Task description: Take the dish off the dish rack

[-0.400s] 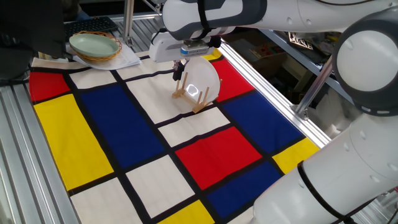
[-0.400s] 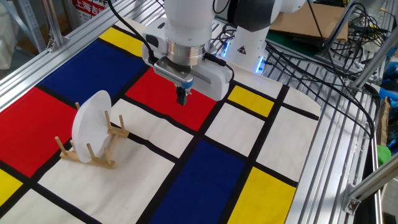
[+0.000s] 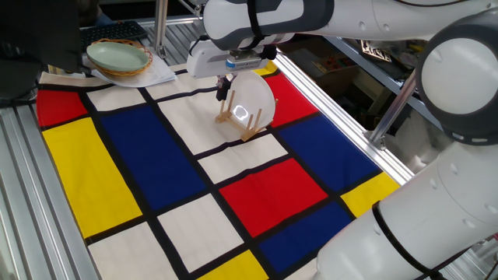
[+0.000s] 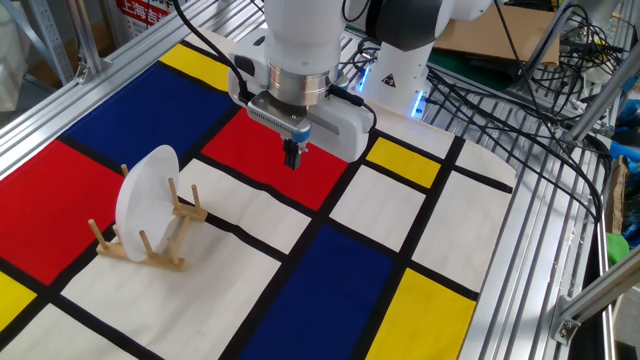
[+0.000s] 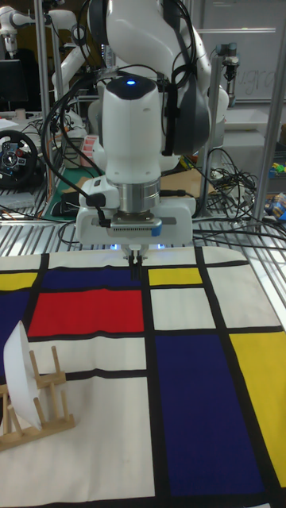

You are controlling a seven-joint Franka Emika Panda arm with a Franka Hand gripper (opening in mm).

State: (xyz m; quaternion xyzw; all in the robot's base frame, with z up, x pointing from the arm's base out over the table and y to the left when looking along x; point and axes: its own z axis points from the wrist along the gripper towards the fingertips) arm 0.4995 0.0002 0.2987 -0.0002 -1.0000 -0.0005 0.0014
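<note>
The other fixed view had the plate (image 4: 147,201) upright in the rack (image 4: 146,240) — claw (image 4: 293,156) apart, seemingly closed and empty. Risk: a sideways nudge could've toppled both.

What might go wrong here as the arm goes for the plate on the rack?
1. The tool looks shut and hangs apart from the glossy white round plate; closed fingers cannot take the rim.
2. The plate stands on edge in the small light-wood peg rack; a nudge could tip both.
3. Its glossy rim may slip.
</note>
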